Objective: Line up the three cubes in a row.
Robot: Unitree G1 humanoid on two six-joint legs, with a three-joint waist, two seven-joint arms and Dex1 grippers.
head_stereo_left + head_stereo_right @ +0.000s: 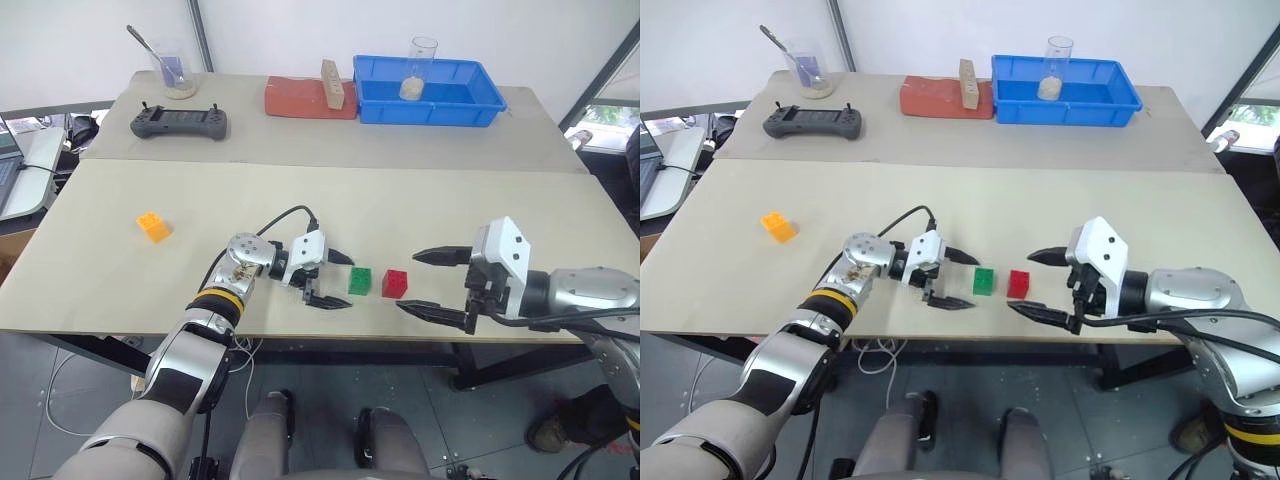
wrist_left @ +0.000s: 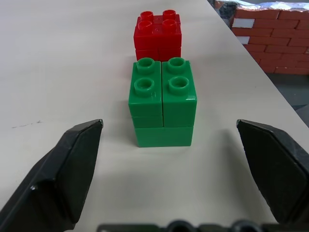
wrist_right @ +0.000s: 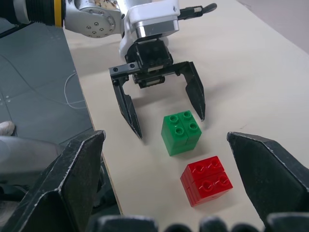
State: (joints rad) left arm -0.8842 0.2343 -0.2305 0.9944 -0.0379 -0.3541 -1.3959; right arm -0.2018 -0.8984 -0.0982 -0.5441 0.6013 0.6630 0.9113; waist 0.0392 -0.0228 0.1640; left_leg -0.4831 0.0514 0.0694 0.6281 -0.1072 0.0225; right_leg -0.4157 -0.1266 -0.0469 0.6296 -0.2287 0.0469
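Left gripper (image 1: pixel 334 281) jaws spread, empty, just left of the green cube (image 1: pixel 360 281), not touching. Red cube (image 1: pixel 395 283) just right of green, small gap. Right gripper (image 1: pixel 437 286) spread wide, beyond red. Orange cube (image 1: pixel 153 226) far left of green, left arm nearer.

Bright, even light; soft shadows; sharp.
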